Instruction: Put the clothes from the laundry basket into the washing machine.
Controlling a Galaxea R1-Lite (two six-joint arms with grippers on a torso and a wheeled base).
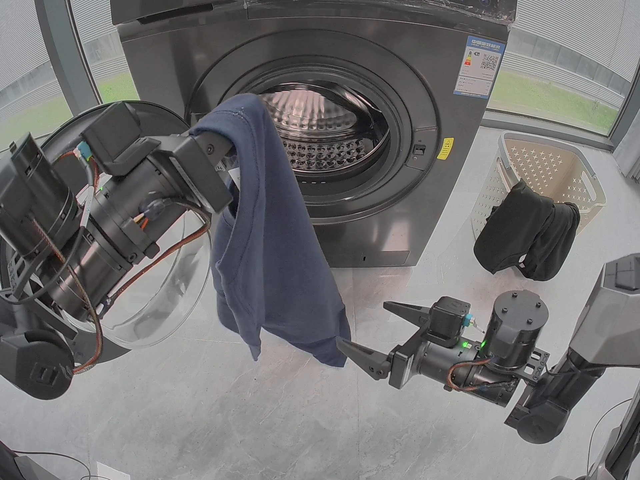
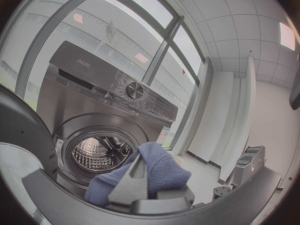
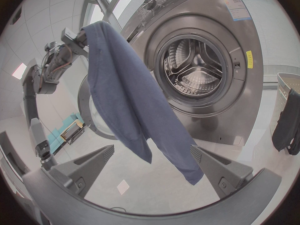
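Left hand [image 1: 217, 148] clamps the blue shirt [image 1: 273, 235] (right hand [image 1: 365, 327] gapes empty); its long hanging tail may snag outside the washing machine [image 1: 427, 188].

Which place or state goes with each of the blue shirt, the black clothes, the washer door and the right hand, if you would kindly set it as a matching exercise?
Things:
1. blue shirt
2. black clothes
3. washer door
4. right hand

Places or states:
A. swung open
B. draped over the rim of the basket
C. open and empty, low beside the shirt's hem
D. hanging from the shut left hand, in front of the drum opening

Pairs: 1-D, 2-B, 3-A, 4-C
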